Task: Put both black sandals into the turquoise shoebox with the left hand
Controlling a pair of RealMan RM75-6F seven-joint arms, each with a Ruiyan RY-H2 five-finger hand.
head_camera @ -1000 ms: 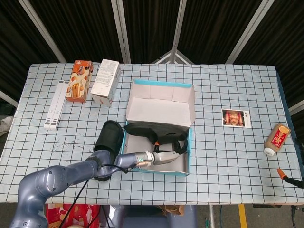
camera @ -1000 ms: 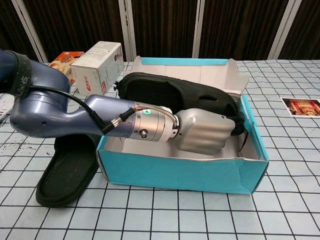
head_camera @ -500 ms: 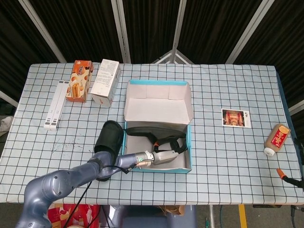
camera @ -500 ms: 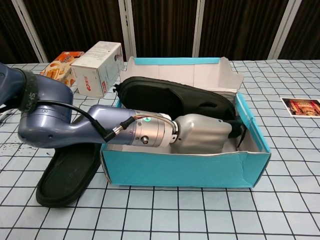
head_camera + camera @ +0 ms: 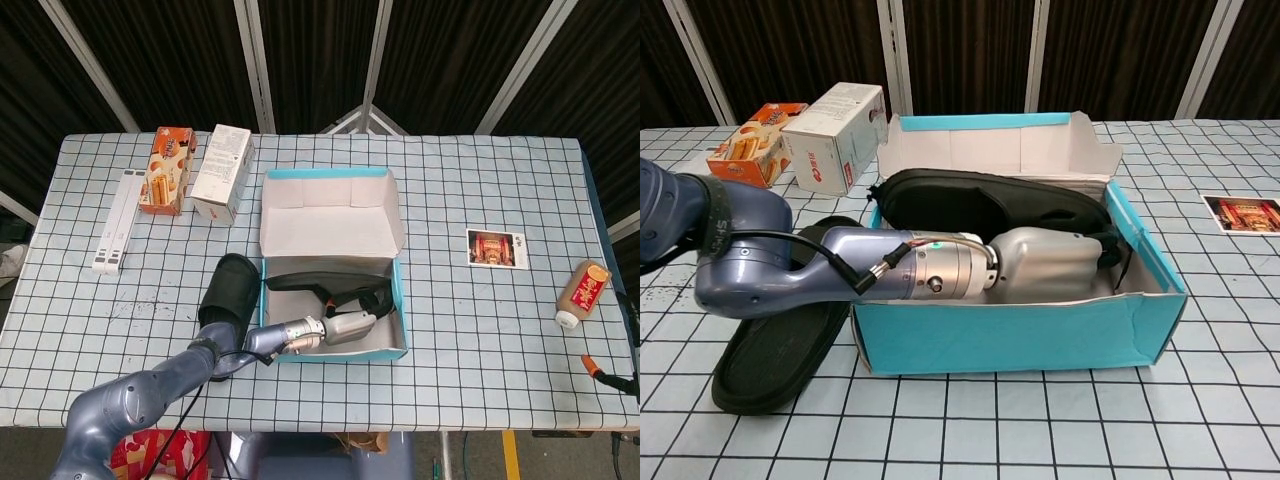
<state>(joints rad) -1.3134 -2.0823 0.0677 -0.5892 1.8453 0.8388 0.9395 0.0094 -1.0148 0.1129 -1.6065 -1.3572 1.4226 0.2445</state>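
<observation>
The turquoise shoebox [image 5: 396,315] [image 5: 1020,335] stands open at mid-table, its lid [image 5: 330,215] folded up at the back. One black sandal [image 5: 325,282] [image 5: 980,203] lies inside along the far wall. My left hand [image 5: 345,328] [image 5: 1045,265] is down inside the box, reaching in over the left wall. Its fingers are curled at the sandal's strap near the right end and grip it. The second black sandal [image 5: 225,295] [image 5: 770,355] lies on the table against the box's left side, under my left forearm. The right hand just shows at the right edge of the head view.
An orange snack box [image 5: 167,183] and a white carton [image 5: 223,172] stand at the back left, beside a white strip [image 5: 118,220]. A picture card [image 5: 497,248] lies right of the box. A bottle [image 5: 583,292] lies near the right edge.
The shoebox has turned squarer to the table and shifted slightly. My left hand and the sandal it holds have sunk lower into the box.
</observation>
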